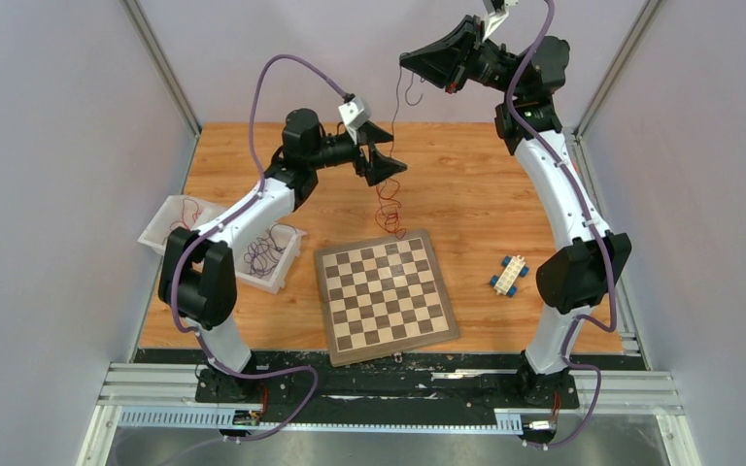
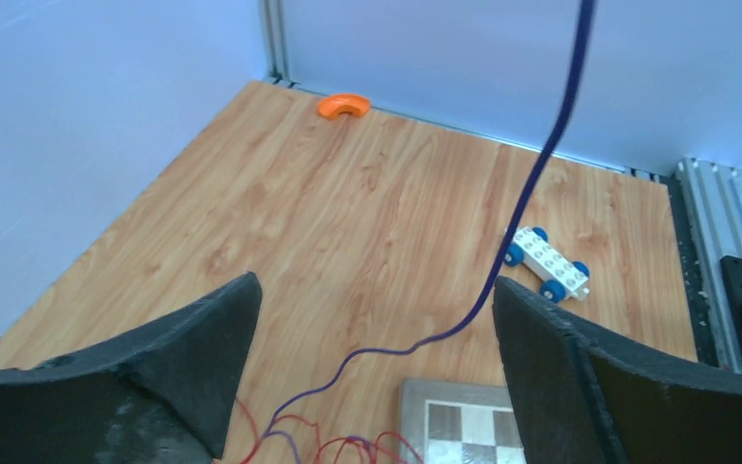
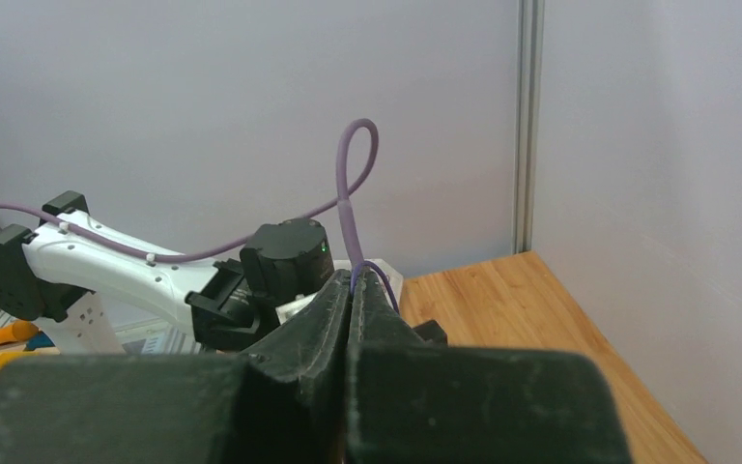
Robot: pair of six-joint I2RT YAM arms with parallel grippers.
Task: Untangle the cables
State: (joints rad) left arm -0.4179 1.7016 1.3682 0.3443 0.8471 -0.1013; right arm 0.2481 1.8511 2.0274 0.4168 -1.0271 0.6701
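The right gripper (image 1: 411,60) is raised high over the far side of the table (image 1: 505,184), clenched on the top end of a dark purple cable (image 2: 541,164). In its own wrist view the fingers press flat together, with a thin purple loop peeping out at the tip. Held up like that, the cable hangs in a long line, which looks meant to draw it out of the knot of red cables (image 1: 389,209) just beyond the far edge of the chessboard (image 1: 384,291). Whether that knot rests fully on the table I cannot tell

The left gripper (image 2: 375,288) hovers lower, over the knot, spread wide and grasping nothing. The purple cable runs through the gap between its fingers without clearly touching either. It seems placed there to close on the purple cable

At the table's left edge sit two white trays (image 1: 152,233), one holding reddish cables and the other darker ones, probably for sorting separated cables. A toy block car (image 1: 510,274) and an orange curved piece (image 2: 343,104) lie well apart from the work

No brand, label or writing can be read anywhere
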